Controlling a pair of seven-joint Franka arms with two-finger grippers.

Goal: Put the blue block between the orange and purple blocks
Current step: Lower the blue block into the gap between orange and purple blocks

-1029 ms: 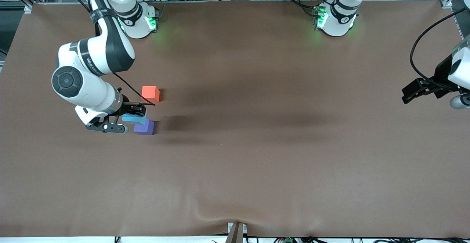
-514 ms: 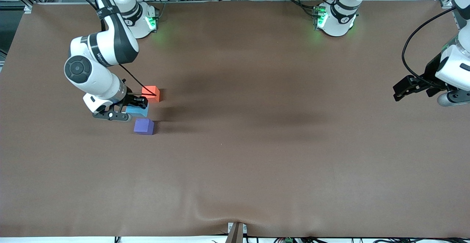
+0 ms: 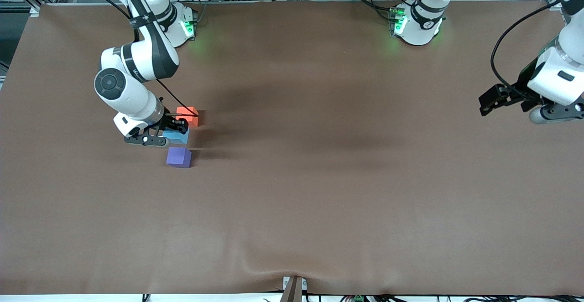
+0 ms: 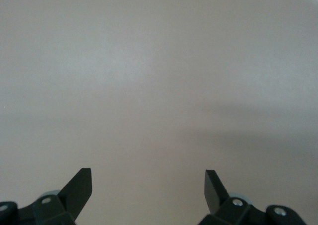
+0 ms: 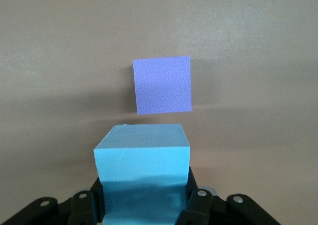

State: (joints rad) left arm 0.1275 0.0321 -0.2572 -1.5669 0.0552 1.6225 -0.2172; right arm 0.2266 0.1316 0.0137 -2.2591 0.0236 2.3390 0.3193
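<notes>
My right gripper (image 3: 175, 131) is shut on the sky-blue block (image 3: 176, 137) and holds it low over the gap between the orange block (image 3: 188, 115) and the purple block (image 3: 179, 157). The orange block lies farther from the front camera, the purple one nearer. In the right wrist view the blue block (image 5: 144, 173) sits between the fingers with the purple block (image 5: 163, 84) ahead of it. The orange block is partly covered by the right hand and cable. My left gripper (image 3: 484, 103) is open and empty, up over the left arm's end of the table; its wrist view shows only its fingertips (image 4: 79, 187) and bare cloth.
The table is covered with a brown cloth (image 3: 319, 179). A clamp (image 3: 293, 288) sticks up at the table edge nearest the front camera. Both arm bases stand along the edge farthest from that camera.
My right gripper has carried the blue block away from the purple block toward the orange one. My left gripper has drifted inward, toward the table's middle.
</notes>
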